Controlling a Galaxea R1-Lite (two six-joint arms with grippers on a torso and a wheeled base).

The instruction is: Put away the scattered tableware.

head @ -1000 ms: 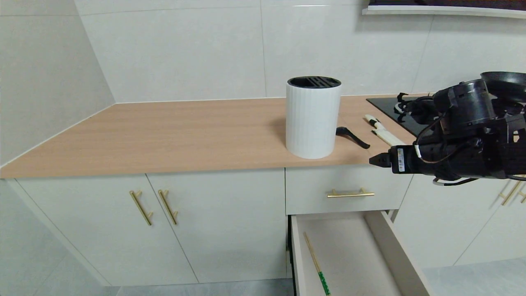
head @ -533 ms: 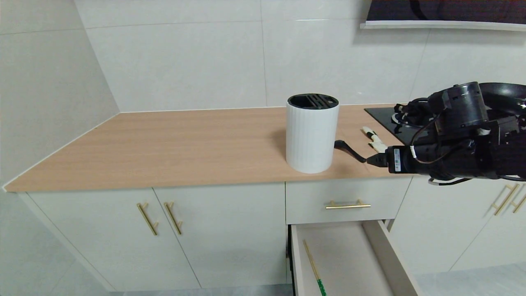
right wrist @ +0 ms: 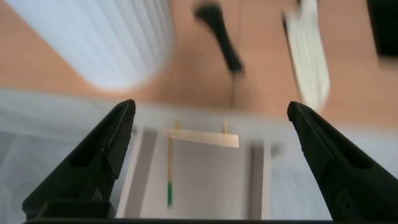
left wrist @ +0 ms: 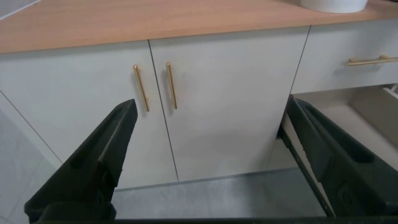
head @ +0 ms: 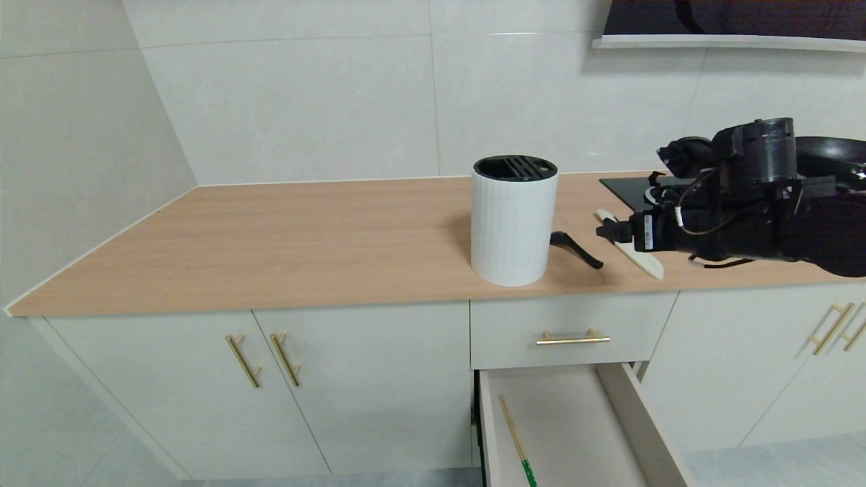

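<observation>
Right arm: lifted over the last half second from the counter's front edge to just above the worktop (head: 304, 237), its tip now over the cream utensil
Lower drawer (head: 626, 399): pulled open below the shut upper drawer (head: 572, 325); a pair of green-tipped chopsticks (head: 517, 436) lies along its left side
Holder (head: 514, 220): white ribbed cylinder with a black slotted top, upright near the counter's front edge; nothing can be seen standing in the slots
Black utensil (head: 576, 247): flat on the worktop just right of the holder, apart from the gripper
Cream utensil (head: 639, 257): flat on the worktop between the black utensil and the hob (head: 626, 189), under and just beside the right gripper's tip
Right gripper (head: 607, 230): jaws spread wide, holding nothing; the wrist view shows both utensils beyond the gap
Left gripper (left wrist: 211, 162): jaws spread wide, empty, low before the cupboard doors (left wrist: 155, 118)
</observation>
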